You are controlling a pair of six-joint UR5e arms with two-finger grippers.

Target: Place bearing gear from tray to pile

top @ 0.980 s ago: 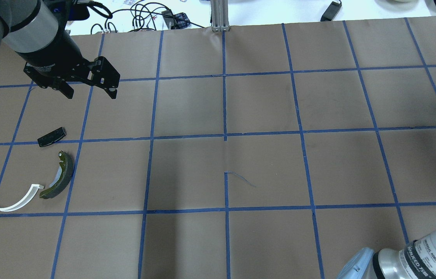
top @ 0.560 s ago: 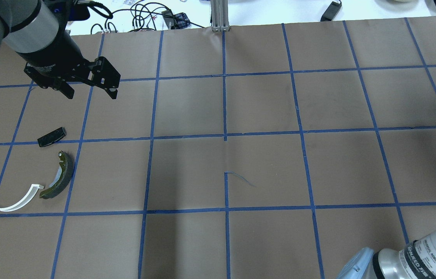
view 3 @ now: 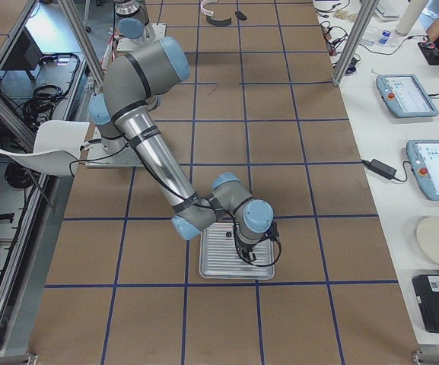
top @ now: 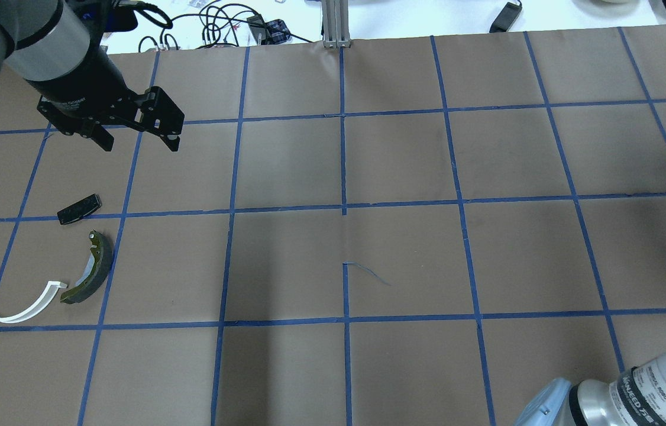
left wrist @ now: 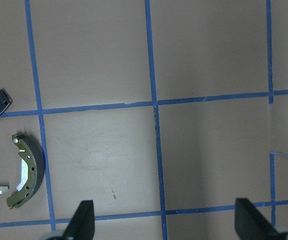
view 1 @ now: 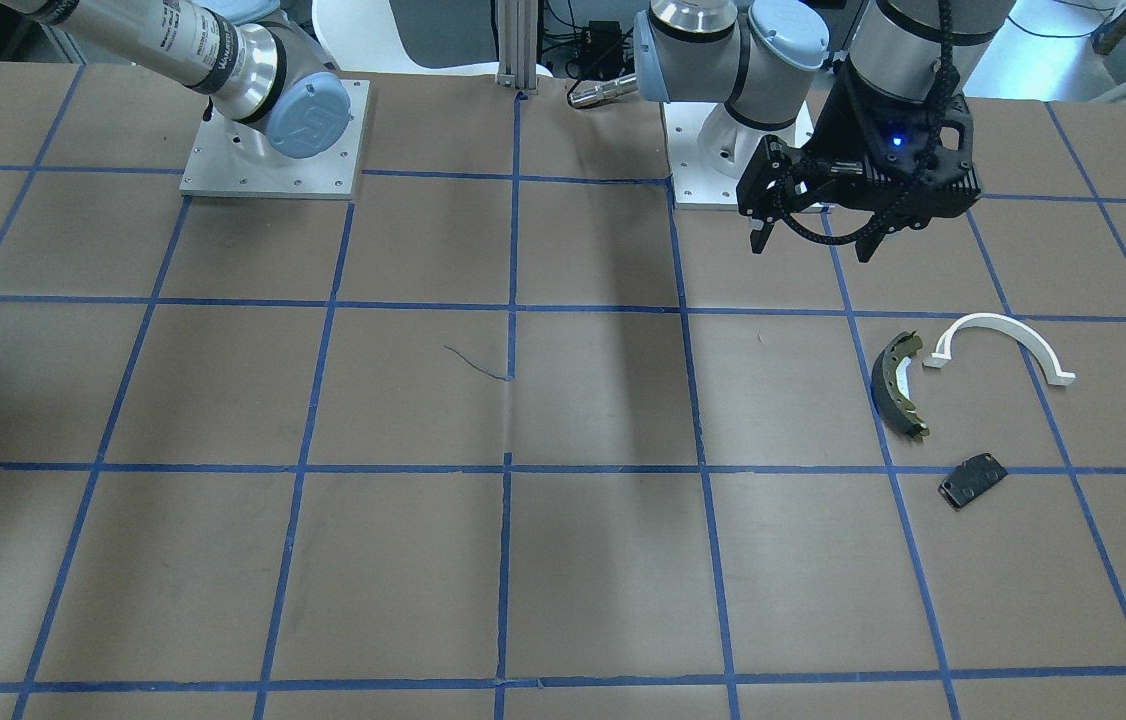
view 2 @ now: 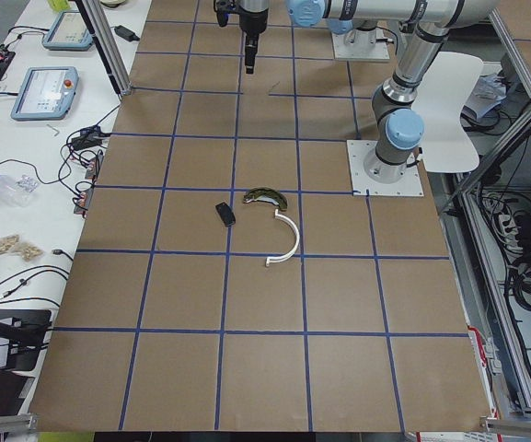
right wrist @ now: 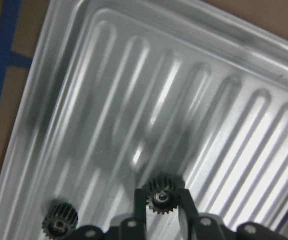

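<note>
In the right wrist view, my right gripper (right wrist: 161, 206) is shut on a small dark bearing gear (right wrist: 160, 192) just above the ridged metal tray (right wrist: 218, 105). A second gear (right wrist: 60, 220) lies on the tray at the lower left. The pile lies on the table's left: a dark olive brake shoe (top: 91, 269), a white half-ring bracket (top: 13, 299) and a small black plate (top: 78, 209). My left gripper (top: 139, 141) hangs open and empty above the table, beyond the pile; its jaws stand wide apart in the left wrist view (left wrist: 166, 225).
The tray (view 3: 213, 266) sits at the table's right end, under the right arm's wrist (view 3: 253, 220). Brown paper with a blue tape grid (top: 343, 207) covers the table. Cables (top: 215, 26) and a metal post (top: 336, 23) stand at the far edge.
</note>
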